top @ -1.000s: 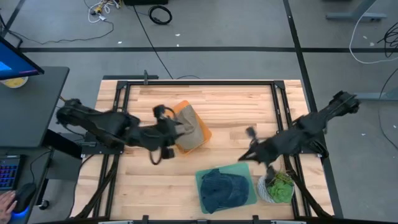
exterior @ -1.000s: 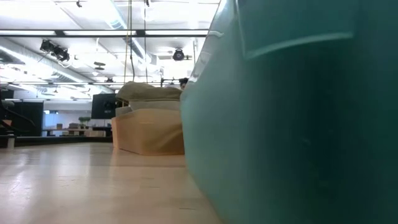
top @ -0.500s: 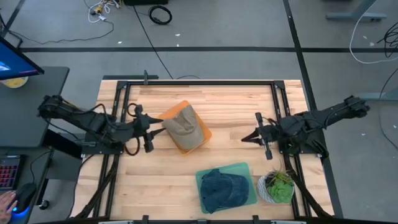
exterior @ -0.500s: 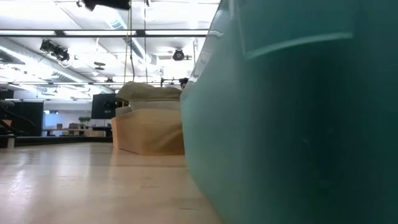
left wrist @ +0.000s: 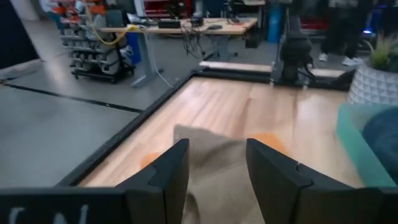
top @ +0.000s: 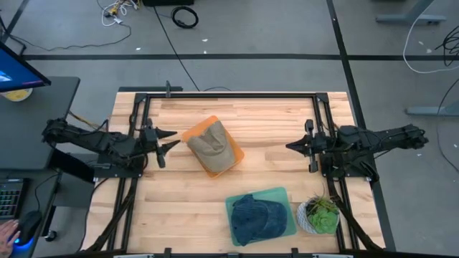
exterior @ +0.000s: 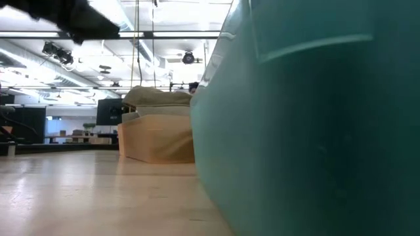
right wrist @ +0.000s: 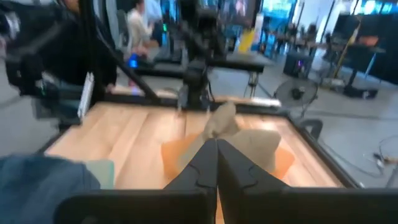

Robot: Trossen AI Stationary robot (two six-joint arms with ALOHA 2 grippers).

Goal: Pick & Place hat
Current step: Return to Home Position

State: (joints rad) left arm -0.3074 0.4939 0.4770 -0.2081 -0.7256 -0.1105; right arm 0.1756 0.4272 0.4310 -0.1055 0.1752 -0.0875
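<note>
Looking straight down, a pale wooden table (top: 265, 122) stands on a grey floor (top: 251, 36) with a coiled cable (top: 184, 16). The left gripper (top: 171, 140) hangs over the left edge and the right gripper (top: 290, 146) over the right. A brown cap (top: 208, 143) sits in the orange bin (top: 235, 155) mid-table. A blue cap (top: 257, 217) lies in the green bin (top: 283, 195), beside a plant (top: 320, 213).

From table height, the green bin's wall looms close, with the orange bin beyond under a lit ceiling (exterior: 79, 52).

The left wrist view shows fingers spread, holding nothing.

The right wrist view shows fingers pressed together, also holding nothing.

The overhead camera looks straight down; the low camera sits against the green bin (exterior: 315, 131); both wrist cameras face the orange bin (right wrist: 283, 158).
</note>
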